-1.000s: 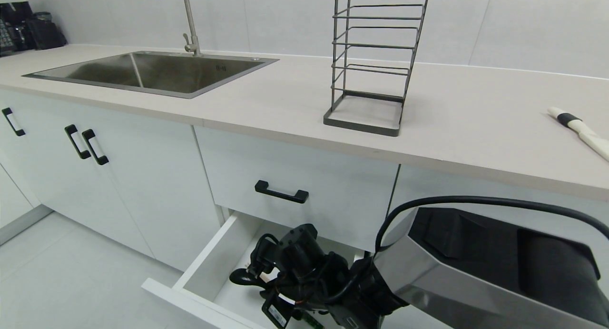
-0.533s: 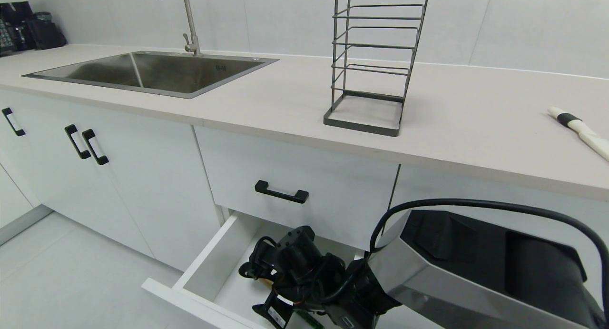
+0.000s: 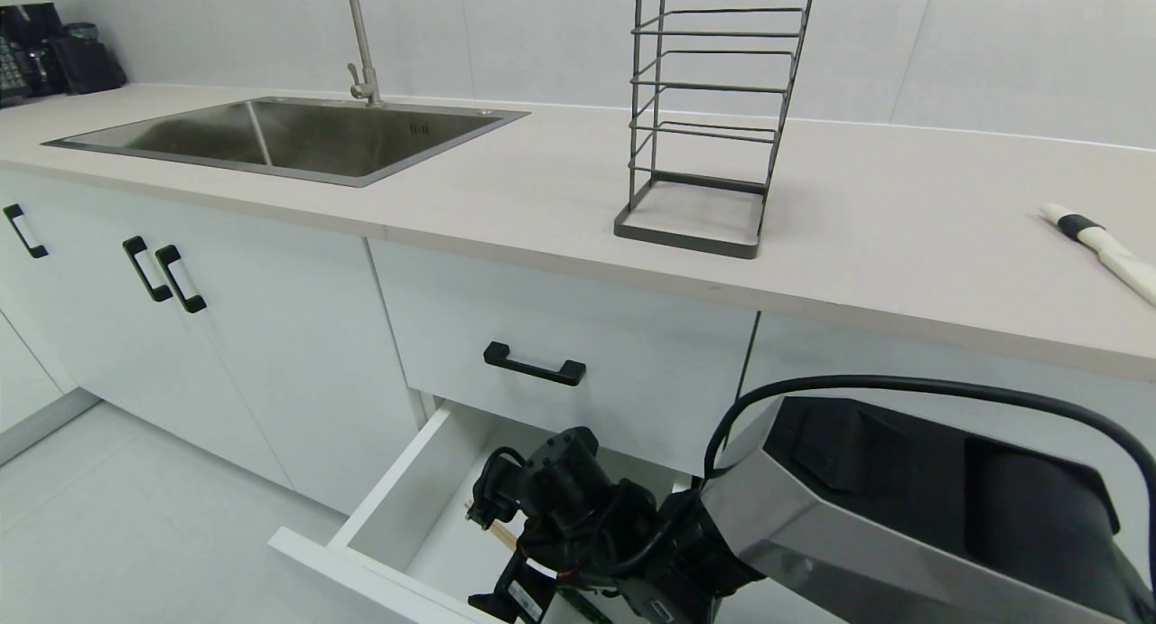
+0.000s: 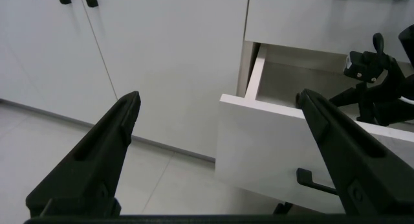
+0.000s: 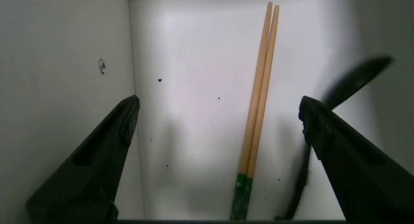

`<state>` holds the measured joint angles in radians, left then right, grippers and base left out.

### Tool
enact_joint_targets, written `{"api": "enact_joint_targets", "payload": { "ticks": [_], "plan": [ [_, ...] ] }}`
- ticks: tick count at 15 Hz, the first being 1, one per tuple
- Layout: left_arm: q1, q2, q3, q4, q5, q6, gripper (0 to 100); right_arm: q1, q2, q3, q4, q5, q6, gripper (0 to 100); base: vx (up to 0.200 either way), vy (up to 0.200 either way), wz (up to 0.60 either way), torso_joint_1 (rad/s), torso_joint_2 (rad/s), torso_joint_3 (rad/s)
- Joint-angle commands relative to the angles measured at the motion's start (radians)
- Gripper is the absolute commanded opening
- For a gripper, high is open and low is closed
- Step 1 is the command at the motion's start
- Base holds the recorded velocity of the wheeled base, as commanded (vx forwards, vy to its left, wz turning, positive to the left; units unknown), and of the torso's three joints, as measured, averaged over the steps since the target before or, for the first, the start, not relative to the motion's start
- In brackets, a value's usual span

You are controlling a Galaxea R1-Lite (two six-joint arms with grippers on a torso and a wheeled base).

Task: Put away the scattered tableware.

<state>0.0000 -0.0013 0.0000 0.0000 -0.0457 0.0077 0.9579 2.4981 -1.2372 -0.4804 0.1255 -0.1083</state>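
A pair of wooden chopsticks (image 5: pixel 259 94) with green ends lies flat on the white floor of the open lower drawer (image 3: pixel 379 516). In the head view a short piece of the chopsticks (image 3: pixel 498 535) shows. My right gripper (image 5: pixel 220 159) hangs inside the drawer just above them, open, fingers wide apart and touching nothing. The right gripper (image 3: pixel 488 552) sits at the drawer's front. My left gripper (image 4: pixel 220 166) is open and holds nothing. It is low in front of the cabinets, facing the drawer front (image 4: pixel 259 146). A white utensil with a black band (image 3: pixel 1097 245) lies on the counter at the far right.
A dark wire rack (image 3: pixel 709 118) stands in the middle of the counter and a steel sink (image 3: pixel 289 141) with a tap sits at the left. The upper drawer with a black handle (image 3: pixel 533 367) is closed. A dark blurred shape (image 5: pixel 349 88) lies beside the chopsticks.
My right gripper's fingers have spread apart inside the drawer, and the chopsticks now lie free on the drawer floor.
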Motion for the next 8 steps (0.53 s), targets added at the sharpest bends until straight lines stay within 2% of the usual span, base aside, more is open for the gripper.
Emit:
{"api": "enact_joint_targets", "payload": {
  "ticks": [1, 5, 8],
  "plan": [
    [0.0, 0.001, 0.0, 0.0, 0.0, 0.0, 100, 0.002, -0.027, 0.007, -0.001, 0.0, -0.001, 100, 0.0, 0.0, 0.0, 0.0, 0.0, 0.0],
    [0.0, 0.001, 0.0, 0.0, 0.0, 0.0, 100, 0.007, -0.07, 0.027, -0.003, -0.001, -0.002, 100, 0.0, 0.0, 0.0, 0.0, 0.0, 0.0],
    [0.0, 0.001, 0.0, 0.0, 0.0, 0.0, 100, 0.028, -0.159, 0.128, -0.004, -0.004, -0.004, 100, 0.0, 0.0, 0.0, 0.0, 0.0, 0.0]
  ]
}}
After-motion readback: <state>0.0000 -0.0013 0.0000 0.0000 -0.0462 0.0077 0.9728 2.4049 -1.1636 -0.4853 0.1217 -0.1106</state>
